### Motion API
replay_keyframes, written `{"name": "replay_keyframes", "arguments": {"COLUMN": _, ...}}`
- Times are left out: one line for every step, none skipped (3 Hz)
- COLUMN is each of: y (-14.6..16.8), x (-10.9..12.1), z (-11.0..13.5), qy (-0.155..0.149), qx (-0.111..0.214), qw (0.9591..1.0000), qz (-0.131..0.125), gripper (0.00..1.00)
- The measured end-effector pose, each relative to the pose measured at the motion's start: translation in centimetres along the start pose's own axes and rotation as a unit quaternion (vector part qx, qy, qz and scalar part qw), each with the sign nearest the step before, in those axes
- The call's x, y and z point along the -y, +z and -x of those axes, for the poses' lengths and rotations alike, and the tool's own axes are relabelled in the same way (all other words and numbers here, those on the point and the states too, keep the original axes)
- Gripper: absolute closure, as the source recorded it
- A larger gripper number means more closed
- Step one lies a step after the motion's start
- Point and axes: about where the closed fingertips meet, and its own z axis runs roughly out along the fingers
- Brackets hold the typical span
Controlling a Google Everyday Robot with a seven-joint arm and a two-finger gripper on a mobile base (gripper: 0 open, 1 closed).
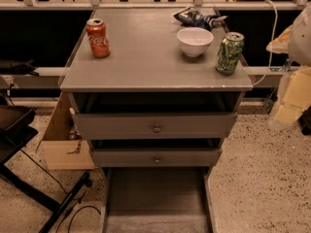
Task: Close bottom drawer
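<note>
Plainly, bottom drawer (155, 198) open, Coca-Cola can (97, 38) above, jaws open.

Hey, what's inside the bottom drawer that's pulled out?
The bottom drawer shows only bare grey floor, with nothing lying in it. Its rear part is hidden under the middle drawer. The gripper is in view at the right edge.

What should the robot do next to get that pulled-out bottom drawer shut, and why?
Probably bring the gripper, which is in view at the right edge, down to the front end of the bottom drawer. That drawer stands pulled far out, its grey box open and reaching the picture's lower edge, and nothing is touching it to push it in.
</note>
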Motion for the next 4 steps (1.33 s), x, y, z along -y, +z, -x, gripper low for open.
{"name": "replay_keyframes", "arguments": {"y": 0.0, "x": 0.0, "z": 0.0, "qy": 0.000, "qx": 0.000, "qw": 1.0000, "qz": 0.000, "gripper": 0.00}}
{"name": "replay_keyframes", "arguments": {"y": 2.4, "x": -1.4, "z": -0.8, "qy": 0.008, "qx": 0.010, "qw": 0.9999, "qz": 0.008, "gripper": 0.00}}
{"name": "replay_keyframes", "arguments": {"y": 9.6, "x": -5.2, "z": -4.2, "qy": 0.047, "qx": 0.039, "qw": 0.9977, "qz": 0.029, "gripper": 0.00}}
{"name": "replay_keyframes", "arguments": {"y": 17.2, "x": -8.6, "z": -8.0, "qy": 0.079, "qx": 0.050, "qw": 0.9942, "qz": 0.053, "gripper": 0.00}}
